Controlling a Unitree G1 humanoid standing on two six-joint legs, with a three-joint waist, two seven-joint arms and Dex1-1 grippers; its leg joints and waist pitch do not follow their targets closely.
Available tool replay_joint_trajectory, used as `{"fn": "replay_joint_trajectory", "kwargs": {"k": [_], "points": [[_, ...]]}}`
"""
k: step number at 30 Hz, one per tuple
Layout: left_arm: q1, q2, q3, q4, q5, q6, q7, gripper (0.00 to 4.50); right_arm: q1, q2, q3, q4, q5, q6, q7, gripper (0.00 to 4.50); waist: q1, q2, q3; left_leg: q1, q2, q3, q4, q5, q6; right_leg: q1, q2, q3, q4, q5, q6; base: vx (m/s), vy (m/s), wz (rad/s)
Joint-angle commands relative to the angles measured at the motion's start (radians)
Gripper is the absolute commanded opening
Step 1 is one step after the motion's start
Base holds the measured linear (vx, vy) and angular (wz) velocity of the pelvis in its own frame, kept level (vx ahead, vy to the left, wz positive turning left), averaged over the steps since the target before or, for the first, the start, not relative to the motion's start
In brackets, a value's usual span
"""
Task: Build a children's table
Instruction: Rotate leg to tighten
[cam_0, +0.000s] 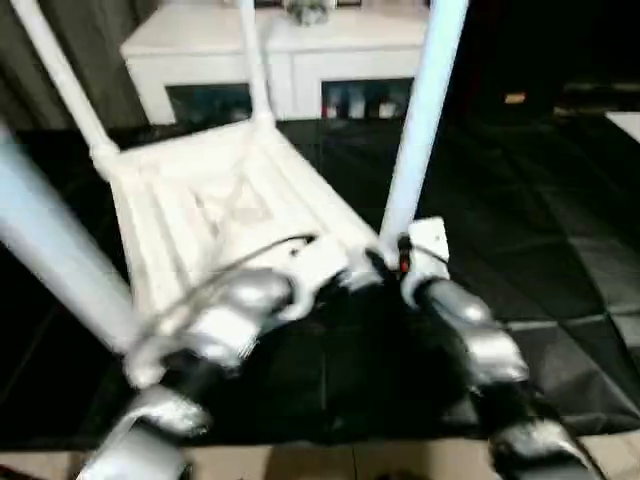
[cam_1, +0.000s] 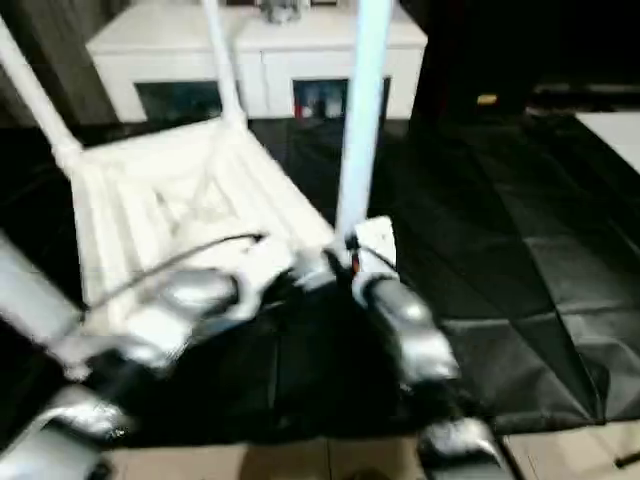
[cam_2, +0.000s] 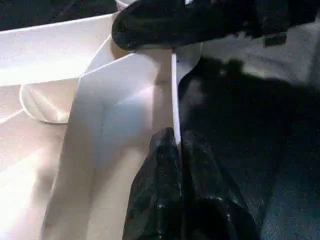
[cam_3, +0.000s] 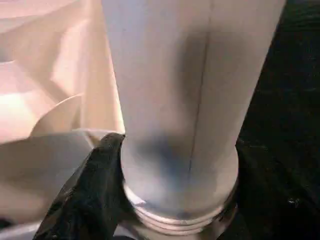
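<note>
With the upturned children's table on the dark floor mat, the left gripper pinches its near rim while the right gripper clasps the near-right leg, best twisted upright into its socket.

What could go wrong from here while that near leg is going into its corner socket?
The leg at the right gripper shows bare thread rings at its base, so it seems not fully seated; a tilt could cross-thread it.

The left gripper pinches only a thin edge of the table top, which could slip.

The top lies upside down with other legs raised, so a hard twist might shift it.
</note>
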Motion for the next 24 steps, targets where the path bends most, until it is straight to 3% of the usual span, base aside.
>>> {"fn": "replay_joint_trajectory", "kwargs": {"k": [1,4,5,8,9,12,14,18,21,24], "points": [[-0.013,-0.058,-0.023,0.029,-0.006,-0.020,0.049,0.00,-0.013,0.034,0.012,0.084,-0.014,0.003,-0.042,2.69,-0.004,-0.010,-0.056,0.004,0.016,-0.010,-0.090,-0.356,0.014,0.031,-0.030,0.026,-0.100,-0.495,-0.145,0.000,0.000,0.00],[-0.022,-0.067,-0.023,0.047,0.003,-0.028,0.049,0.00,-0.027,0.048,0.022,0.092,-0.017,-0.033,-0.013,2.69,-0.005,-0.009,-0.058,-0.004,0.018,-0.013,-0.095,-0.356,0.023,0.040,-0.031,0.025,-0.097,-0.471,-0.142,0.000,0.000,0.00],[-0.024,-0.067,-0.019,0.051,0.006,-0.033,0.047,0.00,-0.027,0.053,0.017,0.083,-0.003,-0.044,0.014,3.39,-0.005,-0.007,-0.060,-0.006,0.020,-0.014,-0.096,-0.346,0.030,0.043,-0.033,0.025,-0.096,-0.443,-0.148,0.000,0.000,0.00],[-0.021,-0.037,-0.012,0.035,0.010,-0.033,0.027,0.00,-0.015,0.023,0.009,0.034,-0.016,-0.087,0.019,3.41,-0.005,-0.005,-0.061,-0.009,0.021,-0.013,-0.097,-0.331,0.038,0.045,-0.033,0.026,-0.092,-0.398,-0.167,0.000,0.000,0.00],[-0.021,-0.028,-0.010,0.034,0.011,-0.034,0.021,0.00,-0.014,0.012,0.005,0.028,-0.020,-0.099,0.019,3.60,-0.004,-0.006,-0.062,-0.009,0.022,-0.012,-0.097,-0.328,0.040,0.045,-0.033,0.026,-0.092,-0.395,-0.169,0.000,0.000,0.00],[-0.012,0.004,-0.009,0.009,0.011,-0.041,-0.009,0.00,0.002,-0.024,0.000,-0.020,-0.002,-0.078,0.069,3.84,-0.002,-0.002,-0.063,-0.010,0.023,-0.010,-0.097,-0.301,0.047,0.046,-0.033,0.029,-0.087,-0.354,-0.189,0.000,0.000,0.00],[-0.002,0.025,-0.011,-0.013,0.009,-0.042,-0.033,0.00,0.019,-0.053,0.013,-0.062,0.010,-0.050,0.130,4.05,0.001,-0.005,-0.063,-0.014,0.024,-0.010,-0.098,-0.293,0.058,0.054,-0.032,0.029,-0.085,-0.335,-0.191,0.000,0.000,0.00],[0.047,0.153,-0.026,-0.067,0.007,-0.080,-0.171,0.00,0.138,-0.256,0.112,-0.252,0.048,-0.020,0.493,4.05,0.012,0.003,-0.068,-0.019,0.028,-0.009,-0.091,-0.211,0.093,0.062,-0.036,0.031,-0.074,-0.240,-0.210,0.000,0.000,0.00],[0.079,0.220,-0.019,-0.100,-0.039,-0.125,-0.290,0.00,0.198,-0.370,0.126,-0.319,0.082,-0.046,0.656,4.05,0.015,0.000,-0.070,-0.020,0.031,-0.007,-0.090,-0.187,0.114,0.063,-0.037,0.032,-0.069,-0.207,-0.232,0.000,0.000,0.00],[0.107,0.267,-0.018,-0.156,-0.091,-0.130,-0.401,0.00,0.215,-0.416,0.109,-0.344,0.107,-0.048,0.718,4.05,0.014,-0.001,-0.071,-0.021,0.032,-0.008,-0.090,-0.163,0.120,0.064,-0.036,0.031,-0.063,-0.178,-0.255,0.000,0.000,0.00]]}}
